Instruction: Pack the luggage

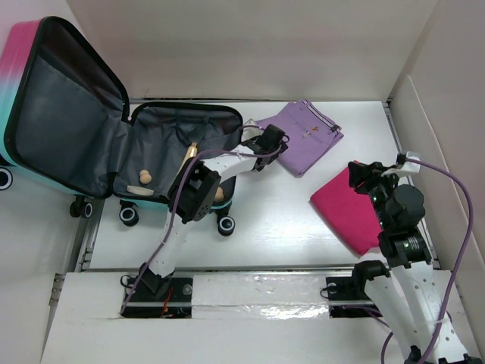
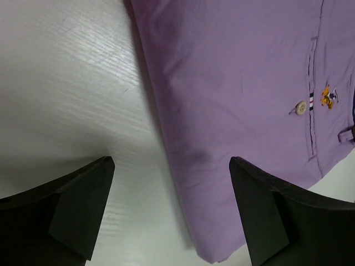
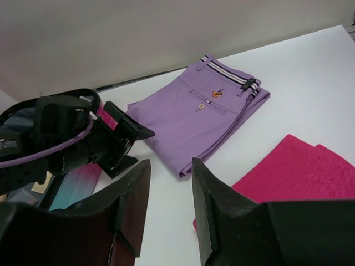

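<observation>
Holding the left fingers (image 2: 77,205) wide apart and gripping nothing, straddling the folded side edge of the purple trousers (image 2: 238,83): one tip hanging over bare worktop (image 2: 66,83), the other over the cloth. Possibly touching the fabric, possibly hovering just above it; too close-in a view for telling. Holding the right fingers (image 3: 133,205) parted by only a narrow gap, also empty, poised near the far edge of the pink cloth (image 3: 299,172) on the right side of the worktop.

Judging the risks from here:
- Closing on the top layer alone and letting the fold spill open on the lift.
- Pushing the edge along the smooth worktop instead of getting a tip under it, and so bunching the cloth.
- Swinging a trailing trouser leg back toward the luggage (image 1: 68,114) and snagging it on the near rim of the lower half, right under the left arm's elbow.

Looking outward to the luggage: lying open at the far left of the worktop, lower half flat, lid standing tilted back toward the left wall. Showing a pink-to-teal shell, dark grey lining and black-and-white wheels (image 1: 129,215) along the near side. Carrying a small beige item (image 1: 141,179) in the lower half, and seemingly offering room enough for both garments.
</observation>
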Action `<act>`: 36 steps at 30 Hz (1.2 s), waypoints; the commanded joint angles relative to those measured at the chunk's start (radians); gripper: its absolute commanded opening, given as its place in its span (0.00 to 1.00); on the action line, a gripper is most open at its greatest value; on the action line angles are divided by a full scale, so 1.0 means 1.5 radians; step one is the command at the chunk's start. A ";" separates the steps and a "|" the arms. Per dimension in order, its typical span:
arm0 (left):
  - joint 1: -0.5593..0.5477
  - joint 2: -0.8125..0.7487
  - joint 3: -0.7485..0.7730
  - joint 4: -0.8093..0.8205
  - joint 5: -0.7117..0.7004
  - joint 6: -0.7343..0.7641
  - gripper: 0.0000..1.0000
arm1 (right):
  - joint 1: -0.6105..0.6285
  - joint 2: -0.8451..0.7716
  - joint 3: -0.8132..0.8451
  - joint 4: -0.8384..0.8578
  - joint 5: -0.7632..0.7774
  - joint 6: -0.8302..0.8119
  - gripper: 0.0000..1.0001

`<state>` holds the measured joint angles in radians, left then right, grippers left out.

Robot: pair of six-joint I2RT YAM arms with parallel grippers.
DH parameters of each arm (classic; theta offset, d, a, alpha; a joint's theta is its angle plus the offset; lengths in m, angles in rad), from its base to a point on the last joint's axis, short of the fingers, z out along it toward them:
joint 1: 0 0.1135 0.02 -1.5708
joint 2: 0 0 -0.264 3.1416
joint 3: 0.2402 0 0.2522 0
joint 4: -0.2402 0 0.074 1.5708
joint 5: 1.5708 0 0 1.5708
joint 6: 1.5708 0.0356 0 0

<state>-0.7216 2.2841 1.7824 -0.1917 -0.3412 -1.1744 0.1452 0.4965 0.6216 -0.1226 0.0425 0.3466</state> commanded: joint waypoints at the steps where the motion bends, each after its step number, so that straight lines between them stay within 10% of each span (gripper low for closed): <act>1: 0.008 0.030 0.062 -0.047 -0.007 -0.062 0.83 | -0.004 -0.005 0.005 0.015 -0.015 -0.007 0.42; 21: 0.001 0.172 0.228 -0.041 -0.028 -0.008 0.46 | -0.004 -0.038 0.015 -0.011 -0.010 -0.007 0.42; 28: 0.001 0.170 0.216 0.061 0.008 0.087 0.00 | -0.004 -0.032 0.015 -0.010 -0.016 -0.009 0.41; 36: 0.014 0.083 0.257 0.120 0.054 0.294 0.00 | -0.004 -0.021 0.012 -0.004 -0.016 -0.011 0.41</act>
<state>-0.7094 2.5221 2.0995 -0.0929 -0.3054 -0.8906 0.1452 0.4603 0.6216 -0.1501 0.0288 0.3435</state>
